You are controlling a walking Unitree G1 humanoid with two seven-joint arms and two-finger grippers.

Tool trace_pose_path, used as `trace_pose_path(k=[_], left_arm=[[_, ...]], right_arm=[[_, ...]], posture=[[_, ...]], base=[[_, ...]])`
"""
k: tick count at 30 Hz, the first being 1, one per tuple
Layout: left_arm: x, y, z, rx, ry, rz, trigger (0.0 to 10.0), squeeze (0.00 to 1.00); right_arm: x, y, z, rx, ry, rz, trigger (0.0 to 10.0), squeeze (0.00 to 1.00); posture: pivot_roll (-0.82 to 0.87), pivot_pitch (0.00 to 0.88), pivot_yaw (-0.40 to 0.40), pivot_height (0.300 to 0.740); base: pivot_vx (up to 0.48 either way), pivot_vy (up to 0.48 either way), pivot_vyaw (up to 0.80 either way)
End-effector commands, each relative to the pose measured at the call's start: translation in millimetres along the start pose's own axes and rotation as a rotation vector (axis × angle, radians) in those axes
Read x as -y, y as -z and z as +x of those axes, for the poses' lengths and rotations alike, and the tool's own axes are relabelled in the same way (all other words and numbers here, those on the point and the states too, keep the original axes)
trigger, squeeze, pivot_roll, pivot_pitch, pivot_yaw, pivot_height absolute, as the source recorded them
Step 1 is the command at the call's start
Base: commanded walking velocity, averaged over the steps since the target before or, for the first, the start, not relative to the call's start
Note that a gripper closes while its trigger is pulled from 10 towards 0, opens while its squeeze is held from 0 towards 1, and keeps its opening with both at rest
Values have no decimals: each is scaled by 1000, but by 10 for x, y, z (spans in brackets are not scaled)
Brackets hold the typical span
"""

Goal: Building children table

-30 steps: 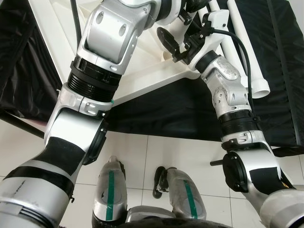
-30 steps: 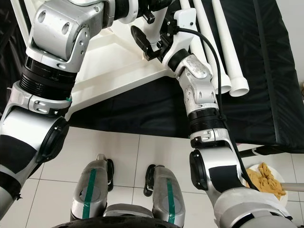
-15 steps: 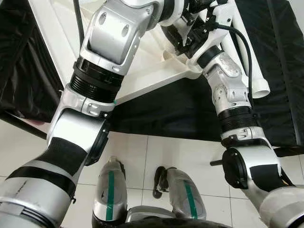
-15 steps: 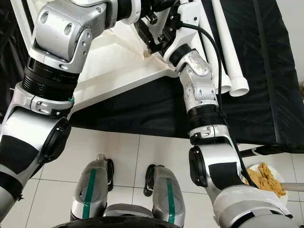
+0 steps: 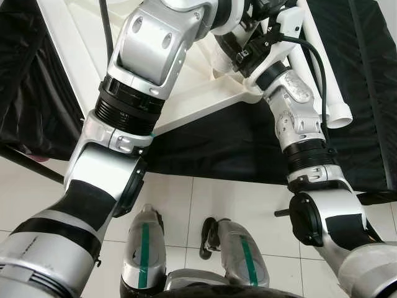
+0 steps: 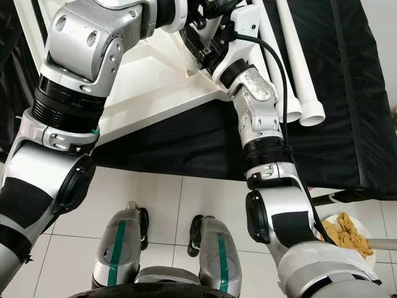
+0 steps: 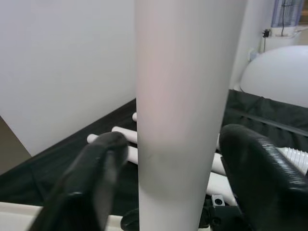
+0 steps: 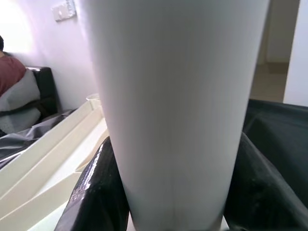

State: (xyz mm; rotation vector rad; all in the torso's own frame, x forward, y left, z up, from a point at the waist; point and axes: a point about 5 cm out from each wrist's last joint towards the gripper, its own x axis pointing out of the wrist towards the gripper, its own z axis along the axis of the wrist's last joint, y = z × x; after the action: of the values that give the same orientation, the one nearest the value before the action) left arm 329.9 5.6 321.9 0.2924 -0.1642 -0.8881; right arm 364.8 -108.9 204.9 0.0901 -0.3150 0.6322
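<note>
A white tabletop point(image 5: 186, 99) lies upside down on a black cloth. At its near corner a white table leg point(image 8: 178, 96) stands upright, and both arms reach in to it. My right gripper point(image 6: 208, 49) is shut on the table leg low down by the corner, its black fingers point(image 8: 96, 192) pressed against both sides. Higher up, my left gripper point(image 7: 175, 144) is open and straddles the same leg point(image 7: 178, 120), one finger point(image 7: 250, 173) against it and the other a sliver away.
Spare white legs point(image 5: 329, 81) lie side by side on the black cloth point(image 5: 248, 143) to the right of the tabletop. A plate of yellow-brown pieces point(image 6: 347, 233) sits on the tiled floor at my right. A person point(image 8: 9, 62) sits on a dark sofa beyond.
My right gripper, spread and around the leg a second ago, has shut on it. The left arm has shifted slightly.
</note>
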Motion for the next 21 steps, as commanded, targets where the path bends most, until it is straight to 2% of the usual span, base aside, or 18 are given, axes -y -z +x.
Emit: trace_pose_path(k=[1, 6, 7, 8, 10, 12, 13, 14, 18, 20, 21], left_arm=[[38, -31, -16, 14, -3, 1, 10000, 1000], [43, -2, -33, 9, 10, -20, 10000, 1000], [41, 14, -54, 8, 23, -33, 10000, 0], [36, 15, -90, 21, 46, -75, 10000, 0], [36, 15, -90, 21, 46, -75, 10000, 0], [14, 2, -191, 64, 89, -138, 10000, 0], [14, 2, -191, 64, 89, -138, 10000, 0], [-6, 4, -251, 86, 100, -156, 10000, 0], [-56, 9, -340, 129, 94, -197, 10000, 0], [-56, 9, -340, 129, 94, -197, 10000, 0], [-107, 23, -388, 156, 66, -236, 10000, 0]], right_arm=[[55, -47, 19, 10, 29, -7, 10000, 0], [77, -53, 21, 13, 45, -2, 10000, 0], [92, -50, 16, 12, 54, 0, 10000, 0], [112, -43, 6, 8, 70, 1, 10000, 0], [112, -43, 6, 8, 70, 1, 10000, 0], [174, -35, -19, -4, 117, 2, 10000, 0], [174, -35, -19, -4, 117, 2, 10000, 0], [217, -31, -35, -12, 148, 7, 10000, 0], [294, -35, -67, -22, 196, 1, 10000, 0], [294, -35, -67, -22, 196, 1, 10000, 0], [334, -38, -89, -28, 215, -2, 10000, 0]], posture=[[112, 35, -66, 740], [112, 35, -66, 740], [110, 32, -64, 740], [108, 28, -63, 740], [108, 28, -63, 740], [108, 28, -62, 740], [108, 28, -62, 740], [109, 28, -63, 740], [109, 29, -65, 740], [109, 29, -65, 740], [109, 29, -65, 740]], base=[[0, 0, 0], [0, 0, 0], [0, 0, 0], [0, 0, 0], [0, 0, 0], [0, 0, 0], [0, 0, 0], [0, 0, 0], [0, 0, 0], [0, 0, 0], [0, 0, 0]])
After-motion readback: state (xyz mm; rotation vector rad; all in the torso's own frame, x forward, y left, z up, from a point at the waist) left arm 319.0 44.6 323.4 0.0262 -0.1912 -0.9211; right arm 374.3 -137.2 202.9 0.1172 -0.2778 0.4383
